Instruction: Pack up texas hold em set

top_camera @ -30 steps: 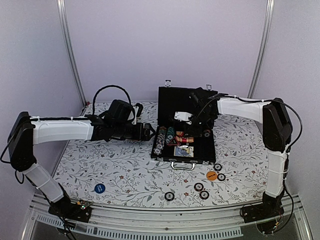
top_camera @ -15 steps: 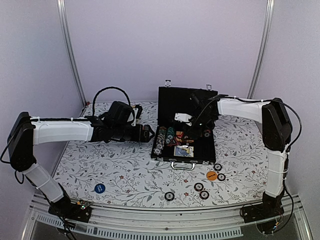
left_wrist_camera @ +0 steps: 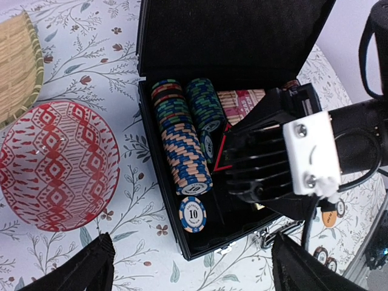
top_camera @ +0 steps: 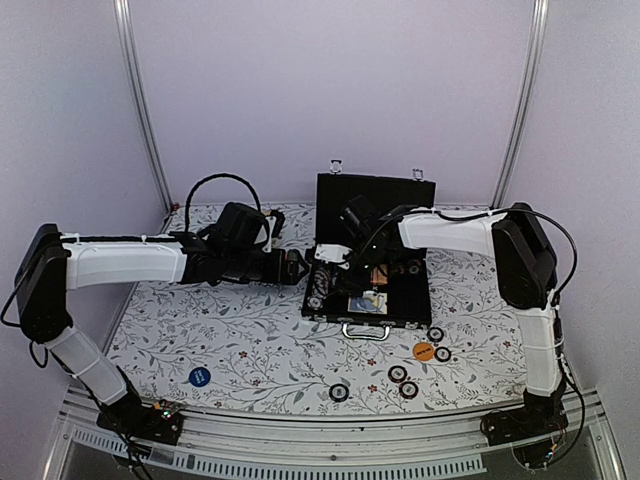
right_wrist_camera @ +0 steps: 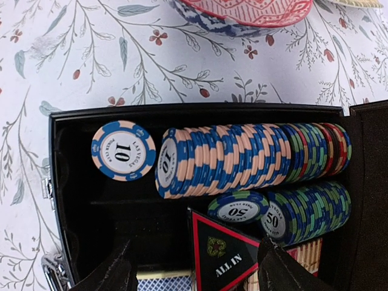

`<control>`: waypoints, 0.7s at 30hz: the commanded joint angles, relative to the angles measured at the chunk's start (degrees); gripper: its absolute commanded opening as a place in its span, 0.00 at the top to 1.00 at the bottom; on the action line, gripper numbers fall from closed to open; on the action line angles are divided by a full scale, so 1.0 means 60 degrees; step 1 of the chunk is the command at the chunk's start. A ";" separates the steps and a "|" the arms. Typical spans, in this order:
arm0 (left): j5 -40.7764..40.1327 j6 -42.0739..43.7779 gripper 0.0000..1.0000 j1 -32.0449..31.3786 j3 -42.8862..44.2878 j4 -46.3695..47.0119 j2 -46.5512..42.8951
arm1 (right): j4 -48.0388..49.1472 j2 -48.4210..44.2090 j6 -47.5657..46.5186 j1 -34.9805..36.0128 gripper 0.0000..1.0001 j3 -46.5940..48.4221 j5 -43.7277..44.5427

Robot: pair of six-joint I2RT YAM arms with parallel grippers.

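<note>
Risk sits with the right gripper (right_wrist_camera: 194, 251), fingers spread and empty, low over the chip rows (right_wrist_camera: 230, 157) in the open briefcase (top_camera: 380, 190) in the middle of the table (top_camera: 250, 330): a careless dip could topple the standing chips or shove the flat ten chip (right_wrist_camera: 123, 150) askew. The left gripper (left_wrist_camera: 191, 242) hovers just left of the case, wide open, holding nothing. Since a second ago the right arm has swung from the case's right half to its left, fingers spreading wider.
</note>
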 commanded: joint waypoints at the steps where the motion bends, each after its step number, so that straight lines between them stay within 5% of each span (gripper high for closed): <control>1: -0.0148 0.0085 0.10 -0.0027 -0.0081 -0.0141 -0.0247 | 0.0351 0.0442 0.0319 0.0067 0.32 0.0419 0.1065; 9: -0.0123 0.0102 0.10 -0.0035 -0.0089 -0.0118 -0.0142 | 0.0720 0.0761 0.0139 0.0071 0.37 0.0164 0.2611; 21: -0.0012 0.0122 0.10 -0.0025 -0.0056 -0.0071 0.0060 | 0.0776 0.0029 0.0418 -0.0701 0.52 -0.0750 0.2691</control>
